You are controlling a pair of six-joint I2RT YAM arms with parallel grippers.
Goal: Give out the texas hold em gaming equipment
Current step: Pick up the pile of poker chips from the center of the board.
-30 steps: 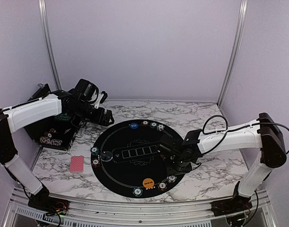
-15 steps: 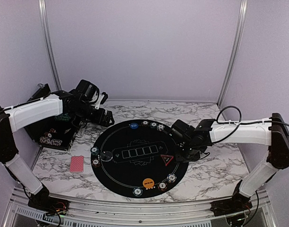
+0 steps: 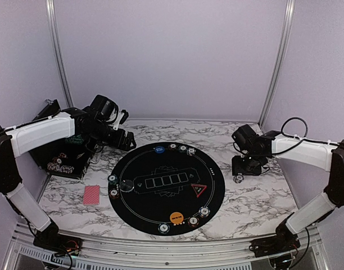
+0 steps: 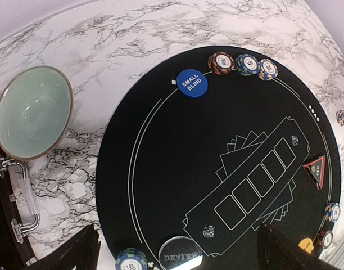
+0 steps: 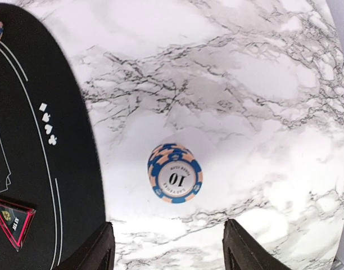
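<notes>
The red triangle marker (image 3: 199, 189) lies on the right part of the black mat (image 3: 161, 202). It also shows in the right wrist view (image 5: 12, 219) and the left wrist view (image 4: 315, 170). A small stack of blue-and-orange "10" chips (image 5: 175, 172) stands on the marble right of the mat (image 3: 238, 178). My right gripper (image 5: 167, 250) is open and empty just above it (image 3: 246, 167). My left gripper (image 4: 177, 256) is open and empty, held above the mat's far left edge (image 3: 126, 143). The blue small-blind disc (image 4: 192, 83), clear dealer disc (image 4: 180, 257), orange disc (image 3: 175, 216) and red-backed cards (image 3: 91, 194) lie still.
Striped chips sit around the mat's rim (image 4: 247, 64) (image 3: 204, 211) (image 3: 113, 185). A teal bowl (image 4: 34, 109) stands off the mat's far left. A black case with chips (image 3: 62, 163) is at the left. Purple walls enclose the marble table (image 3: 256, 208).
My right arm has drawn back from over the mat to the marble at its right, leaving the red triangle on the mat. My left arm has barely moved.
</notes>
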